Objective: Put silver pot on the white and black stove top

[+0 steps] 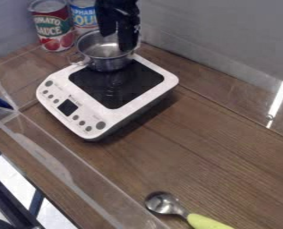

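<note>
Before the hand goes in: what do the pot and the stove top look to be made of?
Silver pot: polished metal, probably steel; its wall shines and mirrors its surroundings. Stove top: white casing looks like smooth moulded plastic with rounded corners; the black cooking surface looks glossy, likely glass or ceramic, though the picture is too coarse to be sure.

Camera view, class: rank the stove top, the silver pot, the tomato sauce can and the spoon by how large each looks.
1. white and black stove top, clearly largest.
2. silver pot, partly hidden by the arm.
3. tomato sauce can and spoon: unsure. The can is farther away; the spoon is near and cut off by the frame.
</note>
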Robot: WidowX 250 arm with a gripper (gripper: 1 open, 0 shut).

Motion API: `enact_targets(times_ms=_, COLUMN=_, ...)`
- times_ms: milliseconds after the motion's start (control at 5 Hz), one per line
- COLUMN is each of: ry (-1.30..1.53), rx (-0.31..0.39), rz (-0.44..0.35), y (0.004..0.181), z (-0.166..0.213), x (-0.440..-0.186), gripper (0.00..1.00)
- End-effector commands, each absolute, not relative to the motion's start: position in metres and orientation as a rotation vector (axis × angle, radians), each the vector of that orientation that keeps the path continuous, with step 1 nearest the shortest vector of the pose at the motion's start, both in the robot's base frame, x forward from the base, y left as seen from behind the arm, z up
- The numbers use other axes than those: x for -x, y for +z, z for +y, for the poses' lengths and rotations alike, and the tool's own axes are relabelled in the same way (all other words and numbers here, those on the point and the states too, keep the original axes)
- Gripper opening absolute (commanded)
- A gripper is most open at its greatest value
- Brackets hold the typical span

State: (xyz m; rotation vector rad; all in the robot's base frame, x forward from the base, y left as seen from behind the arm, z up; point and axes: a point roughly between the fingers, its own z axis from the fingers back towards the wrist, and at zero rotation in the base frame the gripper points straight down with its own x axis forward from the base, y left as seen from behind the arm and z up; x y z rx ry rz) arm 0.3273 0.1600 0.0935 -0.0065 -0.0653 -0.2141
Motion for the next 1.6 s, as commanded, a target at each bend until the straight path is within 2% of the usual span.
enact_targets(times_ms=0, ry=-0.251, rx=-0.038, rz=-0.105, y=0.103, z=0.164, x=-0.337, gripper=1.00)
enact_targets(times_ms=200, ry=-0.285, rx=-0.044, rz=-0.099, y=0.092, z=0.160, x=-0.343, gripper=1.00)
enact_targets(times_ms=800, ry=-0.346, rx=0.003, rz=-0.126, y=0.079, z=0.133, x=-0.369, gripper=1.00)
enact_targets(times_ms=1400, ry=-0.355, rx=0.033, rz=-0.138, y=0.073, z=0.122, x=-0.364, gripper=1.00)
